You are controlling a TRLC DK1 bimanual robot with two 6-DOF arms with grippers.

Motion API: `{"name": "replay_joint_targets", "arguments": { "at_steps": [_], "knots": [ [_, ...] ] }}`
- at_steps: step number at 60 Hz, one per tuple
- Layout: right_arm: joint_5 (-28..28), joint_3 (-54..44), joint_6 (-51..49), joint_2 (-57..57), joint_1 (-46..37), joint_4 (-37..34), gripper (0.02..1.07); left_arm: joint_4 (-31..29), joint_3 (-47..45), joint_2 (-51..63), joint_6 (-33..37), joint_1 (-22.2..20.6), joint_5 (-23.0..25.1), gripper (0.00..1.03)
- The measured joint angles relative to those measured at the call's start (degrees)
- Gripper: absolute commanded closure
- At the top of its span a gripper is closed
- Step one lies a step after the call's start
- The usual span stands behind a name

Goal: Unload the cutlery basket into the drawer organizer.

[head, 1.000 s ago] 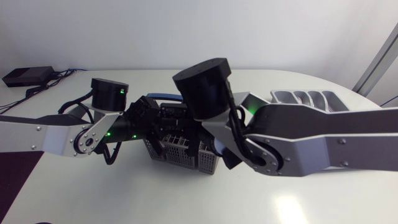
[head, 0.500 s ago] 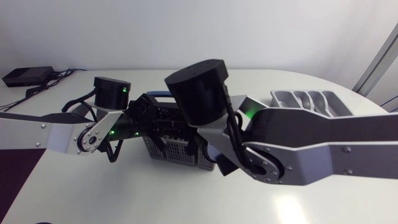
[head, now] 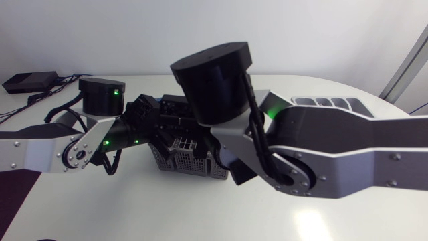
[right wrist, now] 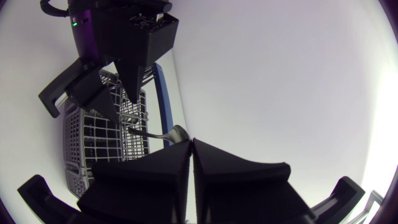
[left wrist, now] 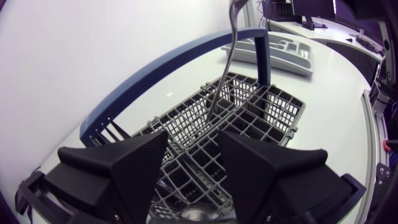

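The grey mesh cutlery basket (head: 184,159) with a blue handle (left wrist: 155,78) stands mid-table, under both arms. In the left wrist view my left gripper (left wrist: 191,140) hovers just over the basket (left wrist: 261,112), open, nothing between its fingers. A metal piece of cutlery (left wrist: 217,87) rises steeply out of a compartment ahead of it. My right gripper (right wrist: 191,146) is shut on the upper end of that piece (right wrist: 165,134), above the basket's handle side. In the head view the right arm's wrist hides its gripper. The grey drawer organizer (head: 328,102) lies at the far right.
My right arm's big black wrist (head: 214,80) and silver link (head: 348,154) cover the table's middle and right. A black box with cables (head: 30,82) sits at the far left corner.
My left gripper has opened and its arm has drawn back a little to the left. The right arm's wrist has risen towards the head camera, with the cutlery piece still gripped.
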Motion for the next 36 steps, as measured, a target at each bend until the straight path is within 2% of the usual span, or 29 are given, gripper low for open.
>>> {"name": "replay_joint_targets", "arguments": {
  "at_steps": [17,23,36],
  "knots": [
    [-2.4,-0.1,0.1,-3.7,1.2,-2.1,1.01,0.3,-0.8,-3.8,0.0,0.0,0.1,0.23],
    [-6.0,-0.1,1.5,-7.4,1.3,-6.3,1.01,-0.3,-2.6,-7.0,0.0,0.0,2.5,0.21],
    [-12.6,-0.1,4.6,-12.0,1.2,-9.8,1.01,-5.4,-4.1,-14.4,-0.2,0.9,9.5,0.2]
  ]
}}
